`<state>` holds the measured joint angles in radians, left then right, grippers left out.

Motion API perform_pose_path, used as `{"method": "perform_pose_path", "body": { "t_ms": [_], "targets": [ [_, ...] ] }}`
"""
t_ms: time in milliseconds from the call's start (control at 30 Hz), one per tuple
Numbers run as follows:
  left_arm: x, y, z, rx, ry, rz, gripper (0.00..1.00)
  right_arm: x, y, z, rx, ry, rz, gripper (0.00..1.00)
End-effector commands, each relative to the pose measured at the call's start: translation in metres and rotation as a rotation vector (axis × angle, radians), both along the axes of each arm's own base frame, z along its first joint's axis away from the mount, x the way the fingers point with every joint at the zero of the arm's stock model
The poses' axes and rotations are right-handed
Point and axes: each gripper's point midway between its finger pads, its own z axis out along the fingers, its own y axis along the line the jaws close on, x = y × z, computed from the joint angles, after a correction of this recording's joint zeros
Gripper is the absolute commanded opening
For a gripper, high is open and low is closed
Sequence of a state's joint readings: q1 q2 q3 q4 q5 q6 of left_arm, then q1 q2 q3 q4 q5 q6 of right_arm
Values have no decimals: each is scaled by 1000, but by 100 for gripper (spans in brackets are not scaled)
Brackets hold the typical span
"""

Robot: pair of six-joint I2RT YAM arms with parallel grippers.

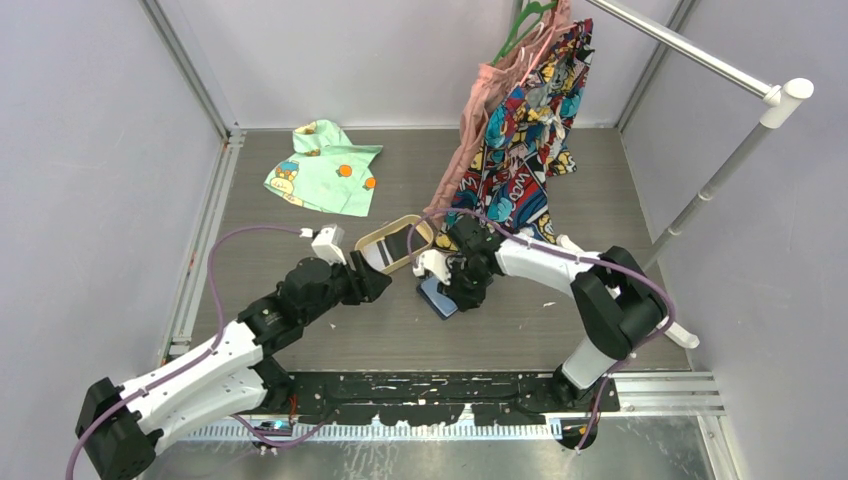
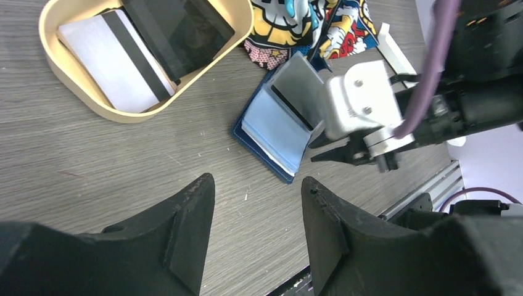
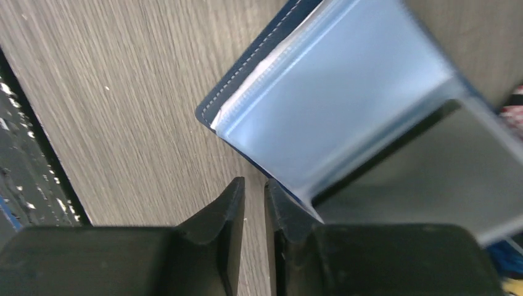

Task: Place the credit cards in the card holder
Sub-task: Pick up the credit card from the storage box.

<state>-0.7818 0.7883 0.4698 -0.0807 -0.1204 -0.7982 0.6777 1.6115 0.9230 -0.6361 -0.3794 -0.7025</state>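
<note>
Pale lilac walls (image 1: 90, 150) enclose the grey wood-grain tabletop (image 1: 600, 200). The left gripper (image 2: 256, 185) gapes empty; the right gripper (image 3: 254, 185) is nearly closed at the navy-blue folding card holder (image 2: 271, 126).

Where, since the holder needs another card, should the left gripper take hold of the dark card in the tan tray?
Take the dark card by the long edge lying over the white card: it looks raised off the tray floor, clear of the rim. Come from above, left gripper open.
</note>
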Motion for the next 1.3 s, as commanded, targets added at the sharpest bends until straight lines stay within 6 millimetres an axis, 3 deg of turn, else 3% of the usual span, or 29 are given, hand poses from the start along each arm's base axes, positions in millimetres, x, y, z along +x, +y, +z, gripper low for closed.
{"method": "perform_pose_path", "body": {
  "t_ms": [0,33,133,233,267,300,400,467,567,700,967,1067,1133,1267],
  "targets": [
    [10,11,25,22,-51,47,56,10,18,55,95,-14,-11,28],
    [11,13,27,26,-52,53,59,6,10,64,74,-7,11,31],
    [17,18,33,14,-59,72,66,18,1,101,97,-53,32,40],
    [29,19,44,-55,-69,76,69,42,8,141,147,-131,15,55],
    [34,19,46,-87,-64,75,69,53,15,155,170,-156,1,69],
    [41,21,48,-124,-59,79,69,63,25,167,205,-171,-29,95],
    [57,22,47,-208,-29,74,67,92,64,181,310,-51,-220,100],
    [65,25,45,-224,-11,78,66,92,90,183,329,111,-215,98],
    [71,37,34,-180,13,115,66,115,124,166,311,137,-299,91],
    [76,56,11,-116,70,195,63,161,151,143,353,90,-536,86],
    [94,59,-23,-112,181,254,56,197,143,75,208,58,-773,84],
    [104,51,-34,-104,236,241,53,201,140,62,175,51,-813,88],
    [110,47,-44,-95,278,233,52,199,140,56,161,58,-821,99],
    [117,38,-54,-97,335,209,47,194,140,42,119,59,-823,99]
  ]
}}
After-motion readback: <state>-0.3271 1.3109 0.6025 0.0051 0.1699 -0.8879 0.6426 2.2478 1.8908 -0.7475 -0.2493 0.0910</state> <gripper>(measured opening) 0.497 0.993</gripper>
